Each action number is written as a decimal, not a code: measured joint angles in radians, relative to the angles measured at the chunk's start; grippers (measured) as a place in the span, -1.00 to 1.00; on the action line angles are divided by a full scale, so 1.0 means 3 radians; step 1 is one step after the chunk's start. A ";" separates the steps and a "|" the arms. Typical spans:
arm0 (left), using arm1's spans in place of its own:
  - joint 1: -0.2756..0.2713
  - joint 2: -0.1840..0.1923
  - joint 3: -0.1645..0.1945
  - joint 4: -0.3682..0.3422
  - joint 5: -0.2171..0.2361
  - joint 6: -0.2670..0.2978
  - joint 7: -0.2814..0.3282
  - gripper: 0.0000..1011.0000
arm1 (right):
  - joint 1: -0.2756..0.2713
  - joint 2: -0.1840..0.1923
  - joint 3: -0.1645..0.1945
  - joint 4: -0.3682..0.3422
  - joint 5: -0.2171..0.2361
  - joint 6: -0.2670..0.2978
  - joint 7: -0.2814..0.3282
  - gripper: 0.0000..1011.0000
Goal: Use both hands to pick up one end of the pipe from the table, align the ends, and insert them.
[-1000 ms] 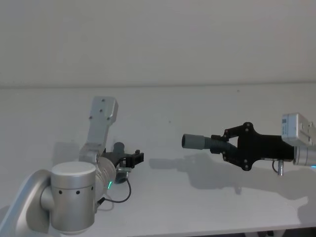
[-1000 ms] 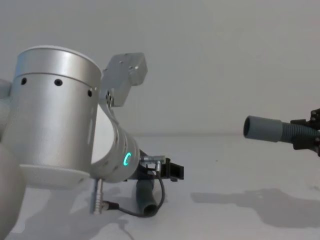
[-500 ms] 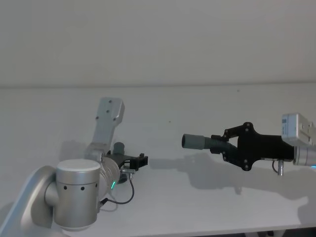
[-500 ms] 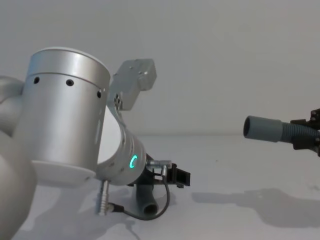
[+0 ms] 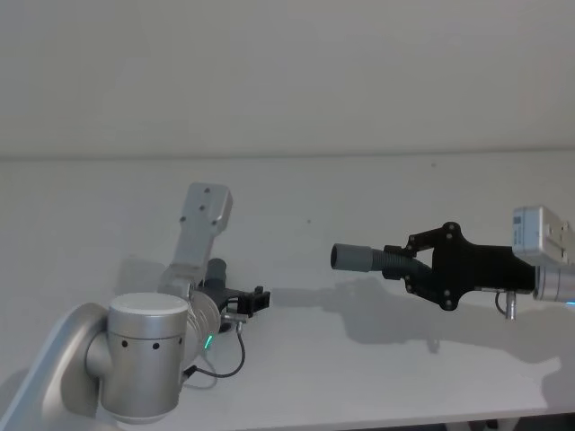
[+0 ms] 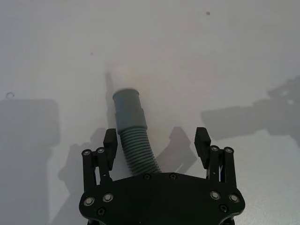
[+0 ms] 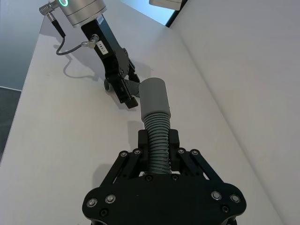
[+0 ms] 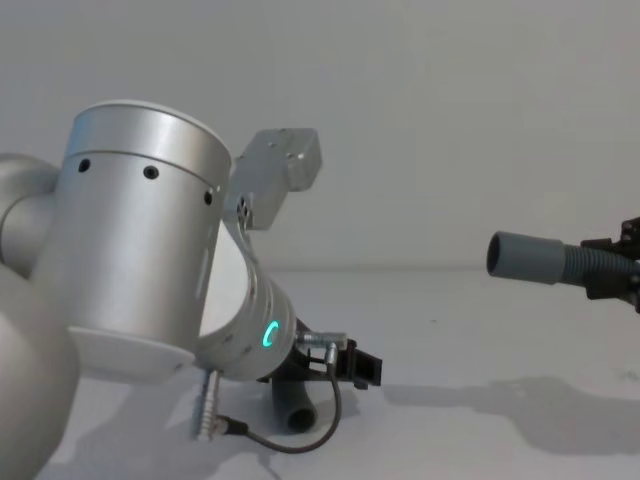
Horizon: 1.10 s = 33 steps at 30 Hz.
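Left gripper (image 6: pixel 156 138) — low over the table (image 5: pixel 377 386), tilted down, fingers spread wide either side of one hose piece (image 6: pixel 136 150) lying on the table. Right gripper (image 7: pixel 158 139) — raised level above the table, clamped on the second hose piece (image 7: pixel 156 124), hollow cuff (image 5: pixel 352 258) forward.

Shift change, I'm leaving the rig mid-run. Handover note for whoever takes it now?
Right tool: shut on one hose piece, held above the table, cuff pointing toward the left arm.
Left tool: open, low at the table, fingers either side of the second hose piece, which lies on the table, not gripped.
Done: right pick-up.
Left: close left tool, lift, align cuffs, insert.
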 joint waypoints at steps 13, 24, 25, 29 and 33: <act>-0.0068 0.0120 0.0116 0.0029 0.0065 0.0068 -0.0141 0.36 | 0.0000 0.0000 0.0000 0.0000 0.0000 0.0000 0.0000 -0.56; -0.0101 0.0178 0.0167 0.0058 0.0105 0.0074 -0.0227 -0.35 | 0.0000 0.0000 0.0000 0.0000 0.0000 0.0000 0.0000 -0.56; -0.0103 0.0183 0.0170 0.0058 0.0111 0.0074 -0.0235 -0.42 | 0.0000 0.0000 0.0000 0.0000 0.0000 0.0000 0.0000 -0.56; -0.0104 0.0198 0.0177 0.0058 0.0125 0.0074 -0.0251 -0.42 | 0.0000 0.0000 0.0000 0.0000 0.0000 0.0000 0.0000 -0.56; -0.0106 0.0215 0.0183 0.0054 0.0139 0.0071 -0.0270 -0.42 | 0.0000 0.0000 0.0000 0.0000 0.0000 0.0000 0.0000 -0.56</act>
